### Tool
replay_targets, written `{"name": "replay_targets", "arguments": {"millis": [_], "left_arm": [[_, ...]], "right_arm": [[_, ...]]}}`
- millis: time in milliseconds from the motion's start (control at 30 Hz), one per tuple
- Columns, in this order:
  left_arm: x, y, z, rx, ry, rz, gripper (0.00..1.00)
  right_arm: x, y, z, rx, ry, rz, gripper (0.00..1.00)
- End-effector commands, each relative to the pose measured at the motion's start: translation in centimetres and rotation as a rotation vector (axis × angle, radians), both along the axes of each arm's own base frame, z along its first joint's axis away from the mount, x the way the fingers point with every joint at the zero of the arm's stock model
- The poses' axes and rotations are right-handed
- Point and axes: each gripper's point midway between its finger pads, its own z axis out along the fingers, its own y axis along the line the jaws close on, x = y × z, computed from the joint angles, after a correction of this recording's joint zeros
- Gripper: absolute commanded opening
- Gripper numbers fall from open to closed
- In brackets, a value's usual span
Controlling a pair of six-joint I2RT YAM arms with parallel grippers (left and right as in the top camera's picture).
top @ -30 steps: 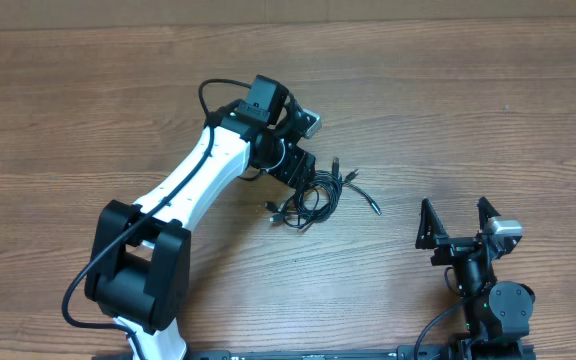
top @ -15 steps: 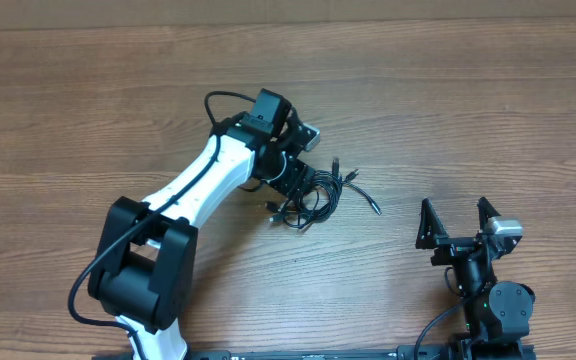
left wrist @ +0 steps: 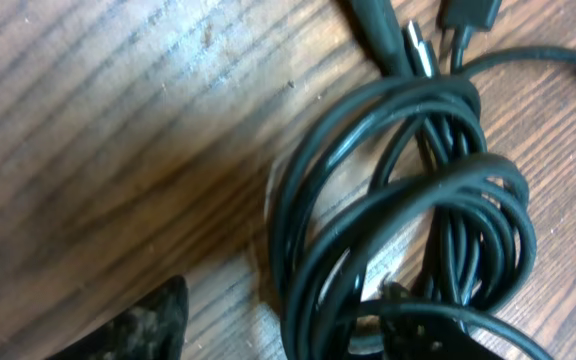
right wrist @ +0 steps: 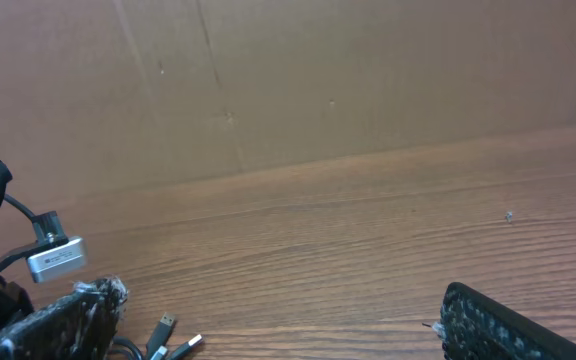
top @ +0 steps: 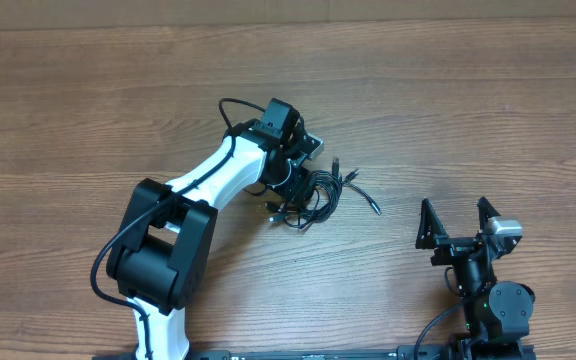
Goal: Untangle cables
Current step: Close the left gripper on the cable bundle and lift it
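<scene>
Several loops of the cables [left wrist: 408,220] sit between the parted fingers of my left gripper [left wrist: 283,305]; closing now could pinch them all together and tighten the knot. My right gripper [top: 455,210] stands wide apart, far away.

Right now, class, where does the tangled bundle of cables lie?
In the overhead view, the cables lie near the middle of the table, at the left gripper, with the right gripper apart to their lower right.
</scene>
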Motion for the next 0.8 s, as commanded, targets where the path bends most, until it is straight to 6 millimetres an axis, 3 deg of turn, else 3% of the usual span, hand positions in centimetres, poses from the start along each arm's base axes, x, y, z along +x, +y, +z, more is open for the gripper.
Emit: {"name": "replay_targets", "arguments": {"millis": [0,167,333,567,767], "left_arm": [[0.7,-0.3,-0.4,-0.001,-0.031,-0.014,0.54],[1.7,-0.8,0.0,-0.029,-0.064,0.02,0.34],[1.4,-1.2,0.2,-0.052,-0.038,0.041,0.05],[0.6,-2.3,3.2,-0.187,0.021,0.014,0.04],[0.1,-2.5,6.6,-0.347,0.082,-0.026,0.04]], "right_arm": [[0.0,-0.1,-0.3,-0.004,0.001,-0.007,1.0],[0.0,-0.1,-0.3,-0.004,0.001,-0.007,1.0],[0.0,0.2,-0.3,0.017,0.003,0.009,1.0],[-0.3,2.7,-0.1,0.183,0.026,0.151,1.0],[-0.5,3.1,-1.1,0.228,0.123,0.163,1.0]]}}
